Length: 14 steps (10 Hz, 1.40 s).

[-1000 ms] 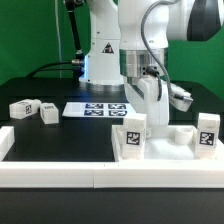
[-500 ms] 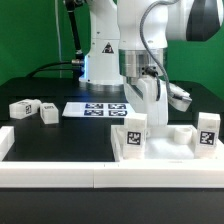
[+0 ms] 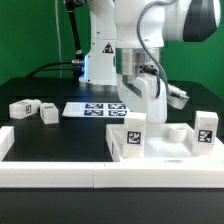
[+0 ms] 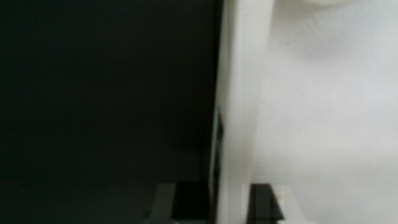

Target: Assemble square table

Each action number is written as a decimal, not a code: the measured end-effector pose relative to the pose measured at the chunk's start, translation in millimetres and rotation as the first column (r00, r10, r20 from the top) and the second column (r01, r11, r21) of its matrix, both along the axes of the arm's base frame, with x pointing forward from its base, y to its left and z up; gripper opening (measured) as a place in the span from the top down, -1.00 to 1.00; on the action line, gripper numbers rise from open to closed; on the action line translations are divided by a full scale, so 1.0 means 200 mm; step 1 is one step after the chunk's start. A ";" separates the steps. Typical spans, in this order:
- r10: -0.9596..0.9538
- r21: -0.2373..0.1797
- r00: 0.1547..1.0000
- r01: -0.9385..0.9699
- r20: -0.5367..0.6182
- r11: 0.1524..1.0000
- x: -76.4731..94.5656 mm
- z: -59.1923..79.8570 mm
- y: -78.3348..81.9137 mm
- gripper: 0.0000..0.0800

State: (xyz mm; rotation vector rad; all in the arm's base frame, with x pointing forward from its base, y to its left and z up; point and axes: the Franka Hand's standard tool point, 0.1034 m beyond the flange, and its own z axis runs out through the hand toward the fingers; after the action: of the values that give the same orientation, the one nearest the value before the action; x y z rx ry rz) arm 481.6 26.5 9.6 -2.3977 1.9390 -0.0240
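Grip: fingers [image 4: 185, 203] clenched; held item indeterminable.
Exterior view: fingers hidden behind leg [image 3: 132, 131] on square table top [image 3: 165, 150].
Wrist view: white rim of square table top, black table to its left.

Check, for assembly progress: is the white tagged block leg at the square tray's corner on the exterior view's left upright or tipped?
Upright: the white tagged block leg stands on end on the white plastic square tray.

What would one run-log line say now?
jaws: shut, above square table top; upright legs: two; loose legs: two; held part: unclear
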 end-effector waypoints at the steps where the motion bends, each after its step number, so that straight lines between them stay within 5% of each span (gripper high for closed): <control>1: 0.048 -0.007 0.999 -0.048 0.002 0.999 -0.01 0.00 -0.04 0.83; 3: 0.171 -0.028 0.985 -0.170 0.014 0.985 -0.02 0.00 -0.14 0.83; 8: 0.167 -0.028 0.986 -0.167 0.014 0.986 -0.02 0.00 -0.13 0.84; 14: 0.568 -0.110 0.823 -0.564 0.003 0.818 0.01 0.00 -0.30 0.84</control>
State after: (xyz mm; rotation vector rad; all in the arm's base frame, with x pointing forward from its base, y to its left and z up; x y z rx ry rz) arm 483.9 -33.1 10.0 -2.9177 1.1543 -0.1429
